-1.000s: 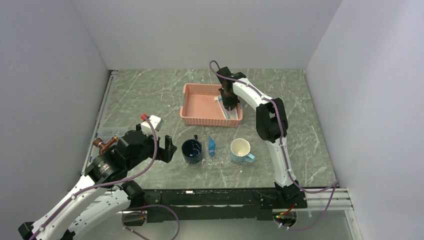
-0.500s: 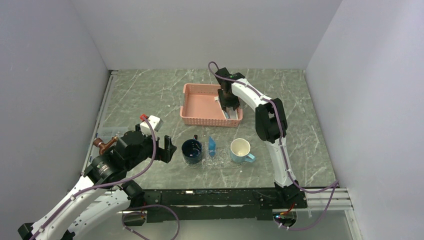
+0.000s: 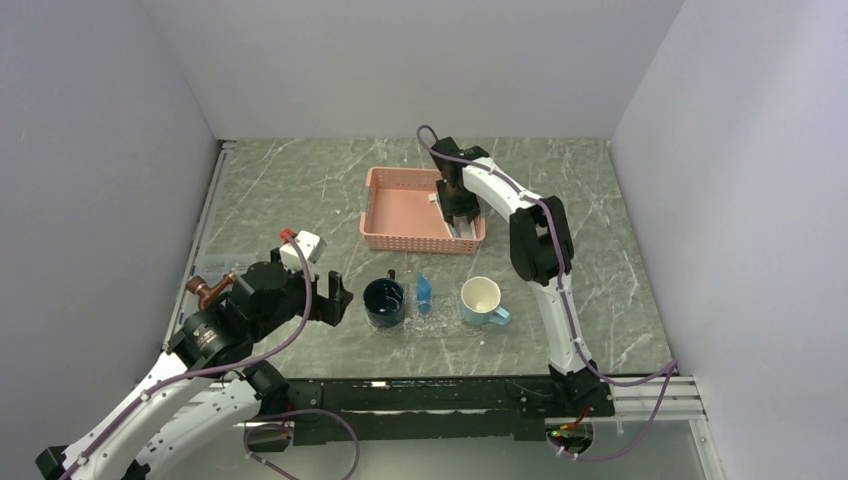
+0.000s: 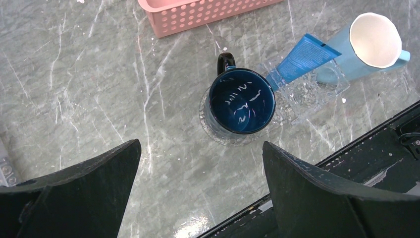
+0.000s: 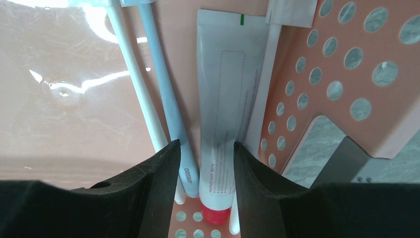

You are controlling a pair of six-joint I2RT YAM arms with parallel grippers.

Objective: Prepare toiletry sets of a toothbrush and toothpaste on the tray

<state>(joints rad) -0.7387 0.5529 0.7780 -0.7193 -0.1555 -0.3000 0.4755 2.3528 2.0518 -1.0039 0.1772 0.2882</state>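
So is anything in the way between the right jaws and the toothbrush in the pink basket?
Nothing visible covers it. The right gripper is down in the pink basket, jaws apart around a white tube. But the toothbrush lies right beside that tube, at the edge of one jaw, so closing might catch both.

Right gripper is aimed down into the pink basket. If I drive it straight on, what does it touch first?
Most likely the white tube, which lies between the fingers of the right gripper on the floor of the pink basket. How far below the fingertips it lies is unclear.
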